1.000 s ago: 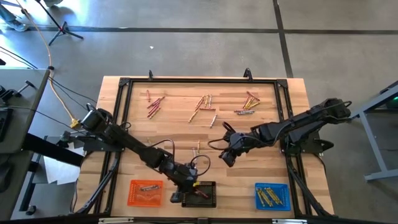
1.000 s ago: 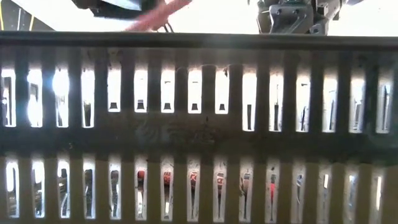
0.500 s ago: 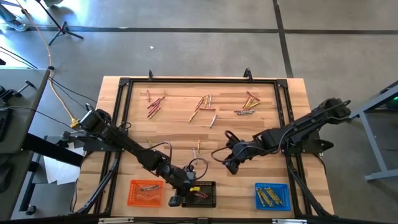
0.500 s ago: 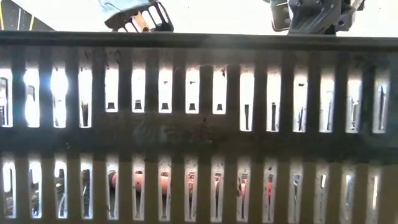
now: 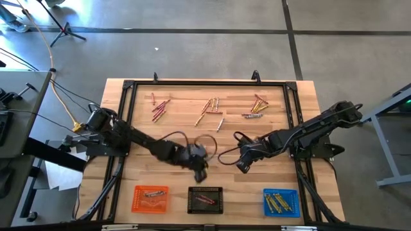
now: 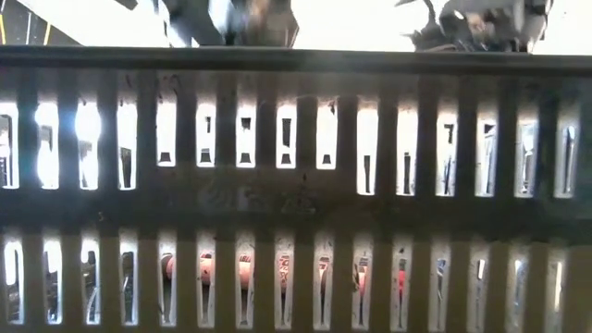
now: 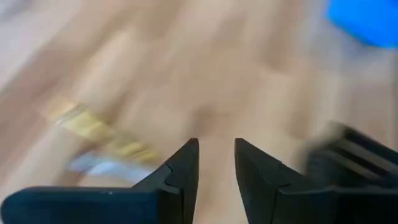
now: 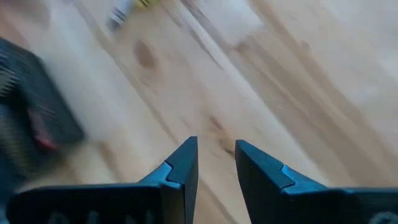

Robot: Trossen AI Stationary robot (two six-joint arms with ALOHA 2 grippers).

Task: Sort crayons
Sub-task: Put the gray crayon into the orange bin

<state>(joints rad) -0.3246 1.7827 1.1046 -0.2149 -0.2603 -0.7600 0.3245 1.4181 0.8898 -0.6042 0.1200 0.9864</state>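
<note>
Wooden planking forms the table [image 5: 139, 153], framed by a dark rail, and three square trays sit in a row along its near edge. Taking the black tray [image 5: 205, 199] as landmark: the orange tray [image 5: 149, 198] lies to its left with brownish-grey crayons inside, the blue tray [image 5: 280, 202] lies to its right holding yellow crayons [image 5: 277, 203], and red crayons [image 5: 205, 200] rest in the black tray itself.

Far beyond the black tray, near the table's back edge, loose crayons lie in three clusters: a red/pink group [image 5: 158, 108] toward the left, a mixed group [image 5: 210, 111] straight behind the tray, and another cluster [image 5: 255, 106] toward the right.

Just behind the black tray hovers the left gripper [image 5: 200, 174], its fingers [image 7: 181, 174] spread slightly with bare wood showing between them, pinching nothing. Behind and to the right of the black tray hangs the right gripper [image 5: 243, 166], its fingers [image 8: 183, 167] likewise parted by a narrow gap and empty.
</note>
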